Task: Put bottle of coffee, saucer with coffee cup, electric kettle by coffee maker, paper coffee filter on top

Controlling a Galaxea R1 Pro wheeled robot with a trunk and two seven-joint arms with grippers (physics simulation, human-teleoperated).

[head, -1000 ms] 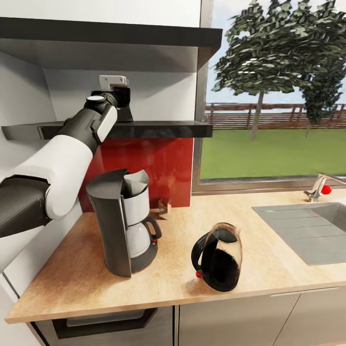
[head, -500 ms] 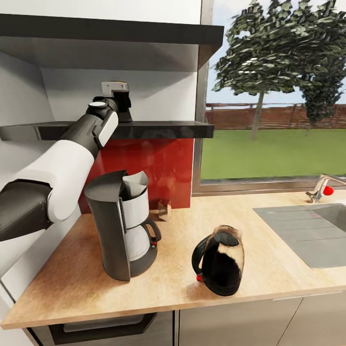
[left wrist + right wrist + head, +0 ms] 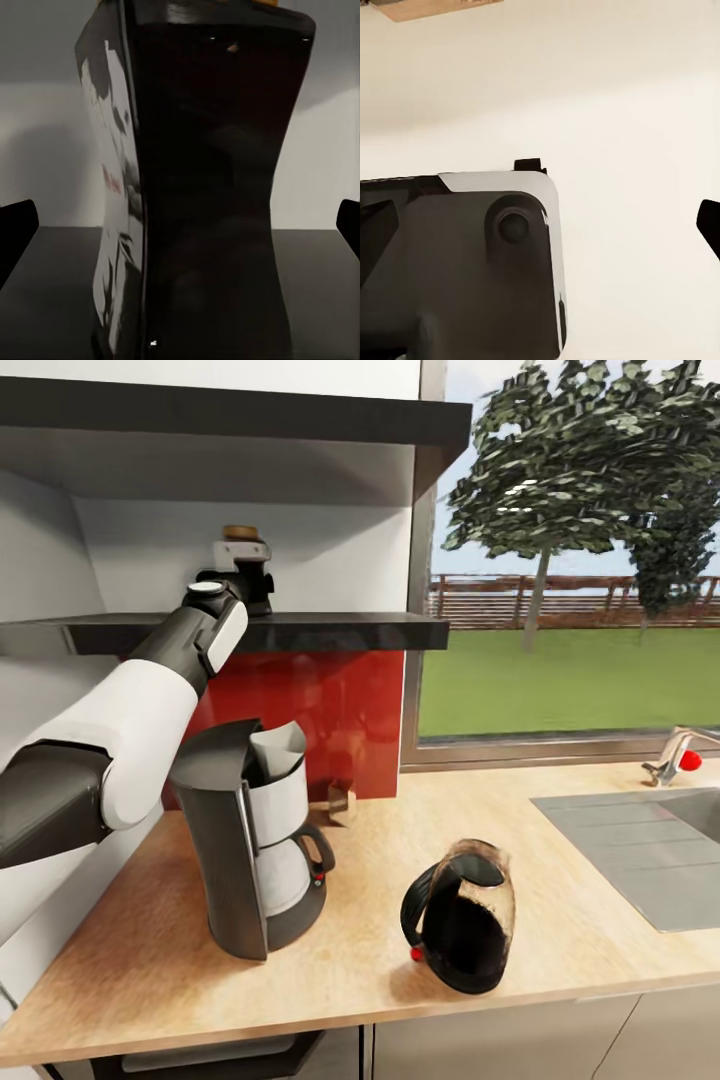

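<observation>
Coffee bottle (image 3: 202,180) is what I am after, and it stands on the kitchen shelf (image 3: 330,628), the lower black one, over the red backsplash; in the head view I see its tan cap (image 3: 241,532) poking above my left wrist; the dark flared body looms large in the left wrist view, with the white label on one face.

My left gripper (image 3: 248,575) is up at the shelf with its jaws spread; the two dark fingertips (image 3: 15,229) sit wide apart either side of the bottle and touch nothing, so it is open and holding nothing yet. My right gripper is open; the right wrist view gives both dark tips wide apart at the frame edges over pale wall and a grey housing.

Below, the coffee maker (image 3: 245,840) stands on the kitchen countertop (image 3: 380,960) with the paper coffee filter (image 3: 278,745) already in its basket; the electric kettle (image 3: 460,915) stands near it toward the sink (image 3: 640,850).

I judge the step in hand to be the grasp on the bottle; the next move, as I read it, is to close the jaws squarely on the body, lift it clear of the shelf, then draw it out from under the upper shelf without tipping it.
</observation>
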